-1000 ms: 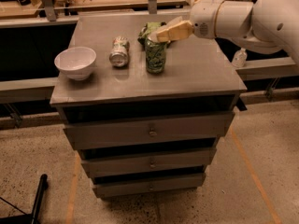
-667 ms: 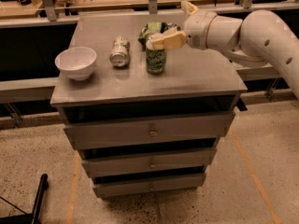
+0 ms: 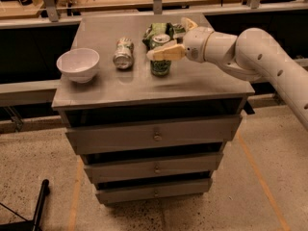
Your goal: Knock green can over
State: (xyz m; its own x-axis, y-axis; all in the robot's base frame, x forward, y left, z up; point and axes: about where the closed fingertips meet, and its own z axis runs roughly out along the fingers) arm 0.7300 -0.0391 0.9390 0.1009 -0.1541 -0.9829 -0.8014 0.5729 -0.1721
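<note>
The green can (image 3: 160, 65) stands upright on the grey cabinet top (image 3: 202, 83), right of centre. My gripper (image 3: 167, 39) reaches in from the right at the height of the can's top. It is open. Its near tan finger (image 3: 166, 53) lies across the front of the can's upper part and looks to touch it. The far finger (image 3: 189, 23) points toward the back, behind the can. Nothing is held.
A wrinkly green snack bag (image 3: 162, 29) lies just behind the can. A silver-white can (image 3: 123, 53) is to its left, and a white bowl (image 3: 78, 64) sits near the left edge. A wooden table with rails runs along the back. Drawers are below.
My arm has moved left and toward the can, and the near finger now lies across the can's front. The can still stands upright in the same spot.
</note>
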